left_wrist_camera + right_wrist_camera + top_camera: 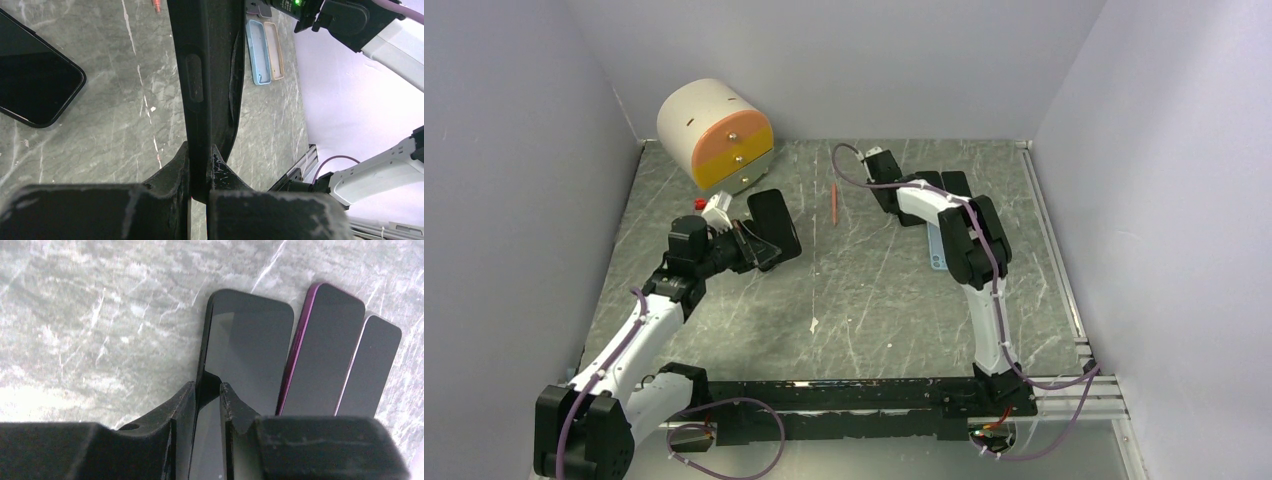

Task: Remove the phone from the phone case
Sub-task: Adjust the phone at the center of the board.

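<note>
My left gripper (200, 150) is shut on the lower edge of a black phone case (202, 75), which stands edge-on and a little bent above the table, with a side button showing. From above, the same gripper (746, 246) holds the case (759, 248) at the left. A black phone (35, 85) lies flat on the table beside it, out of the case, also seen from above (774, 220). My right gripper (207, 390) hovers over the left edge of another black phone (250, 335). Its jaws stand a narrow gap apart with nothing clamped.
A purple phone (325, 345) and a white-edged phone (372, 365) lie next to the right gripper's black phone. Light blue (257, 52) and beige (275, 50) cases lie near the right arm (969, 240). A round drawer box (716, 133) and a red pen (834, 203) sit at the back.
</note>
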`<state>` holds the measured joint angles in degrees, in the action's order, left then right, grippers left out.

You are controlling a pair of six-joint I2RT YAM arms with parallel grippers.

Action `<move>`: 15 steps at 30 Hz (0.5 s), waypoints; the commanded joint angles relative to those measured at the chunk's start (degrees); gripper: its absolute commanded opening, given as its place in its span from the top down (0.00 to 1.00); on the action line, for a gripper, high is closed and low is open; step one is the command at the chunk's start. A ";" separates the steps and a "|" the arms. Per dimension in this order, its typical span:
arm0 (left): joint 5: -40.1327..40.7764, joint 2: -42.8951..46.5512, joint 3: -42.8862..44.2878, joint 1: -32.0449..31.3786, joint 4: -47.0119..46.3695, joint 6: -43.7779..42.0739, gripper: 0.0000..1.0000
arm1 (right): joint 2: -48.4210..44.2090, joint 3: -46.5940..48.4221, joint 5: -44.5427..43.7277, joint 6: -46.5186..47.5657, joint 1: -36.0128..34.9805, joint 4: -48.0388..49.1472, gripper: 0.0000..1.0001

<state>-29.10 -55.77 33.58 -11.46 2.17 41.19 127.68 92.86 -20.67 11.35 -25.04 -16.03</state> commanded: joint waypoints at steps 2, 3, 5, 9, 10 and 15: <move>-0.78 0.39 2.78 -0.23 -0.11 -0.42 0.98 | 3.57 4.54 -1.04 -2.31 0.93 -2.35 0.73; -0.78 0.37 2.80 -0.23 -0.10 -0.35 0.97 | 3.88 5.17 -1.02 -2.63 1.03 -2.62 0.73; -0.69 0.32 2.88 -0.23 0.02 -0.31 0.97 | 4.56 6.73 -1.40 -3.55 1.26 -3.87 0.74; -0.78 0.28 2.94 -0.23 0.09 -0.13 0.98 | 6.56 10.40 -3.20 -4.56 1.71 -6.27 0.74; -0.78 0.31 2.98 -0.23 0.23 -0.12 0.97 | 7.02 11.18 -3.64 -4.81 1.85 -6.59 0.74; -0.87 0.35 3.12 -0.23 0.80 -0.11 0.97 | 8.99 15.59 -5.09 -5.44 2.62 -8.79 0.73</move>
<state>-29.10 -55.77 33.80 -11.46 4.19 41.19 134.41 104.47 -22.96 7.64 -23.99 -20.82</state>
